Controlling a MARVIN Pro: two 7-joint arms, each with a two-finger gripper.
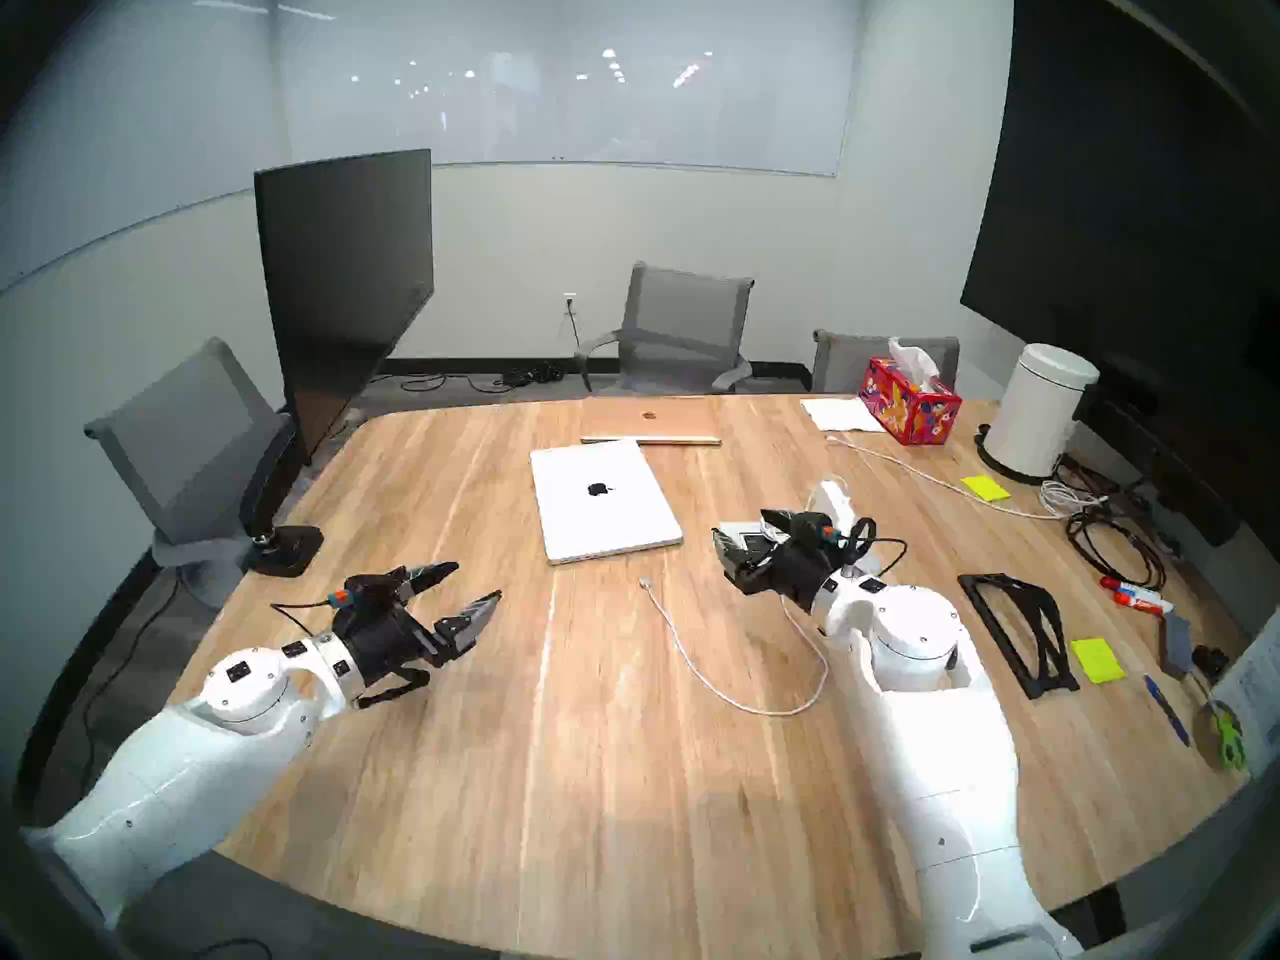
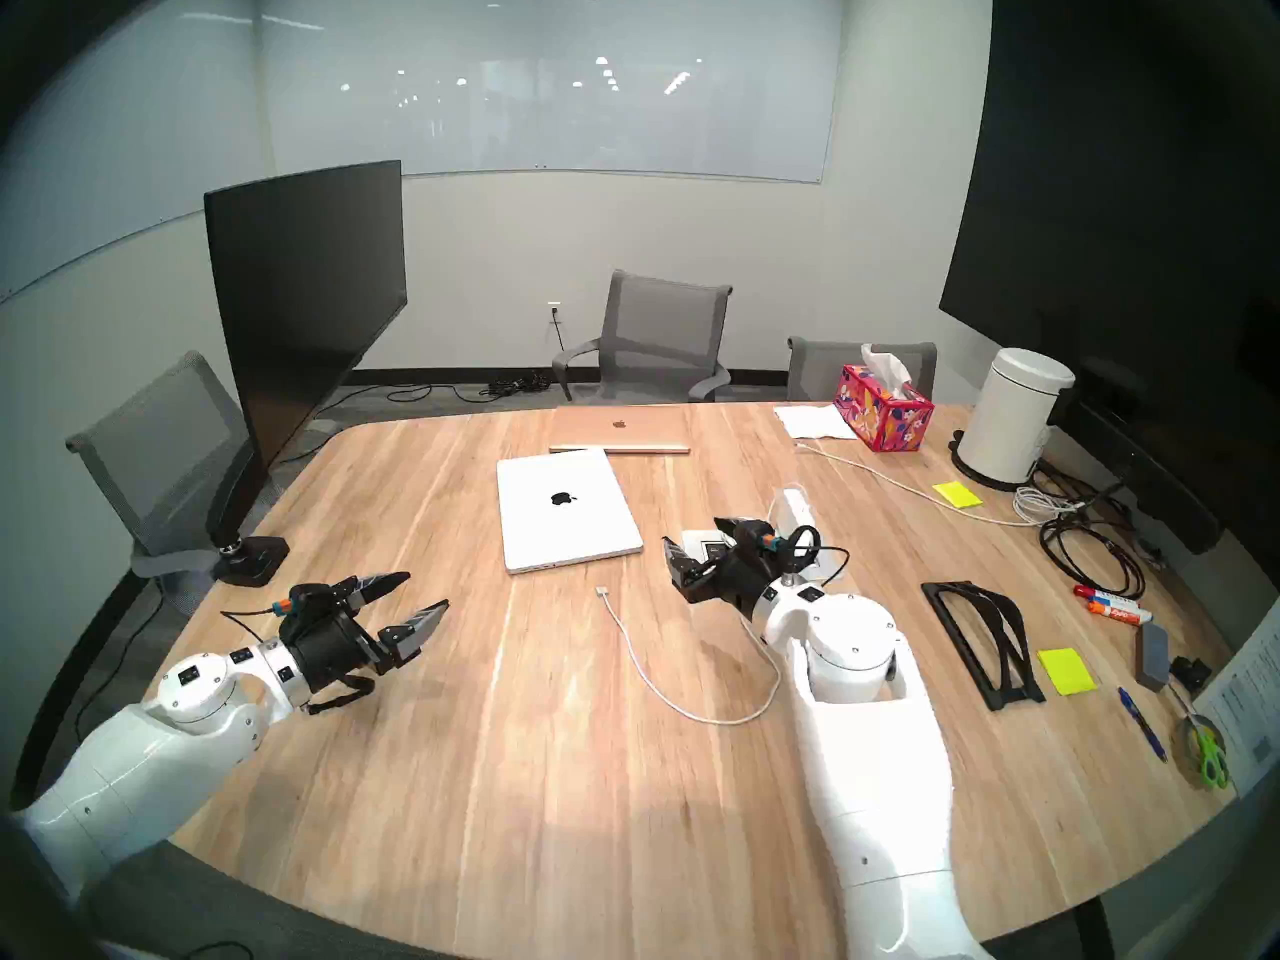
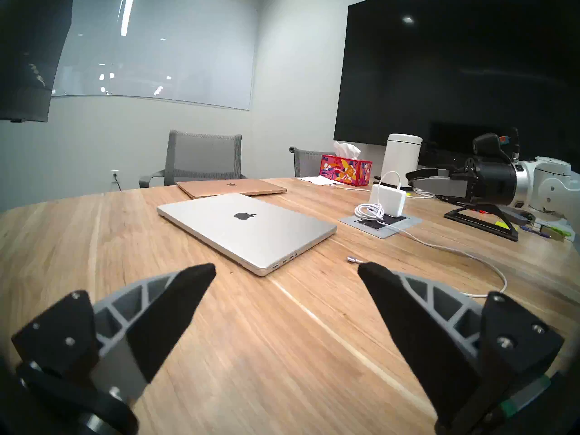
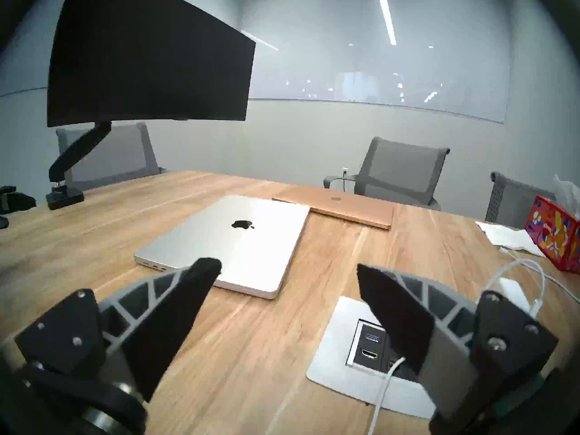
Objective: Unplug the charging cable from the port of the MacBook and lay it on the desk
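Observation:
The silver MacBook [image 1: 602,501] lies closed on the wood-grain desk [image 1: 554,764], with nothing in its side ports in the left wrist view [image 3: 248,227]. The white charging cable [image 1: 720,692] lies loose on the desk. Its connector tip [image 1: 645,582] rests just in front of the MacBook, apart from it. The cord loops under my right arm toward the white power brick [image 1: 834,501]. My left gripper [image 1: 478,581] is open and empty, left of the tip. My right gripper [image 1: 744,532] is open and empty above the grey outlet plate [image 4: 345,362].
A gold laptop [image 1: 651,422] lies behind the MacBook. A tissue box [image 1: 907,401], a white canister [image 1: 1039,411], black cable coils [image 1: 1108,543], a black stand [image 1: 1018,633], markers and sticky notes crowd the right side. A monitor on an arm [image 1: 346,280] stands at the left edge.

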